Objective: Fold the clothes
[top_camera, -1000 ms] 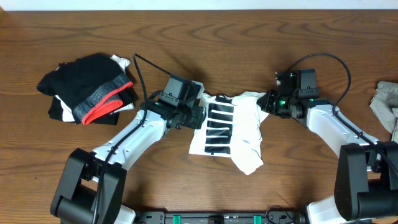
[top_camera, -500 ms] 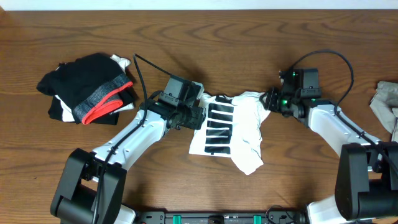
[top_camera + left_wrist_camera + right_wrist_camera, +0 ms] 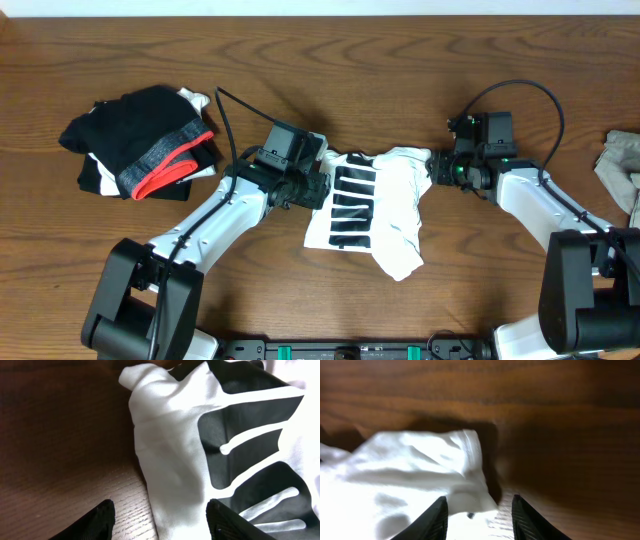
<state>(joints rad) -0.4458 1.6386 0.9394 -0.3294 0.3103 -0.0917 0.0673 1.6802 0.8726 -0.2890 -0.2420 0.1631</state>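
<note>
From above, a white T-shirt (image 3: 395, 205) lies bunched in the middle of the brown wooden table (image 3: 300, 60). It has a stack of black blocks on it, with white lines between them, but I cannot read whether they spell anything. The left gripper (image 3: 318, 185) is at the T-shirt's left edge. The right gripper (image 3: 437, 168) is at its top right corner. Far left of the T-shirt sits a pile of black clothes (image 3: 140, 135) with a grey and red band (image 3: 172, 165). Far right of it, at the table's edge, lies a grey-beige cloth (image 3: 622, 165).

From the left wrist, the left gripper (image 3: 160, 520) has its two fingers spread apart, and the T-shirt's (image 3: 170, 450) white cloth lies between them. The blocks (image 3: 250, 435) are big black shapes here.

From the right wrist, the right gripper's (image 3: 477, 515) fingers are spread too. The T-shirt's (image 3: 420, 465) edge ends between them, on dark wood.
</note>
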